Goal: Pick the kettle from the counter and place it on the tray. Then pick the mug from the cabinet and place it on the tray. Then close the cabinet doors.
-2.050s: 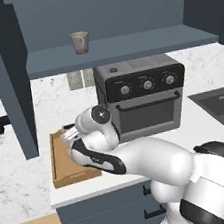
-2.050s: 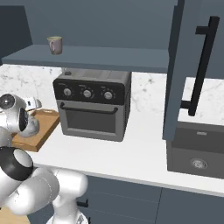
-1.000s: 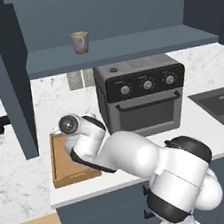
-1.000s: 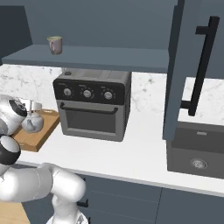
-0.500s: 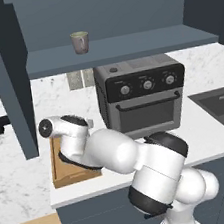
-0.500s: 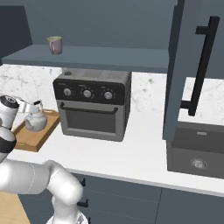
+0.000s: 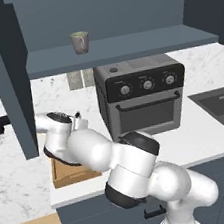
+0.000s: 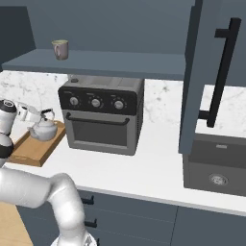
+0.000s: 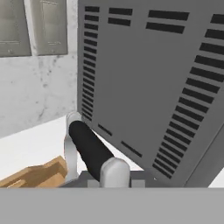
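"Status at the far left, please?"

"I see my end effector (image 8: 43,113) there, closed narrow on the arched black-topped handle (image 9: 89,148) of the squat silver-white kettle (image 8: 43,129). In my hand view that handle lies right at the base, against the black oven's vented side."

"Where is the kettle itself?"

"Over the shallow wooden tray (image 8: 33,150), which lies on the plain white counter just left of the oven. I cannot tell whether its base is touching the tray or sits a hair above it."

"And the mug?"

"The small grey-beige mug (image 8: 60,49) stands upright on the slate-blue cabinet shelf (image 8: 105,64), above and a little right of the kettle, well apart from my end effector."

"Further right?"

"The black toaster oven (image 8: 101,115) with three knobs sits under the shelf. Beyond it the tall slate-blue cabinet door (image 8: 197,72) stands swung open, its long black bar handle facing me, and below it is the dark sink (image 8: 216,166) set in the counter."
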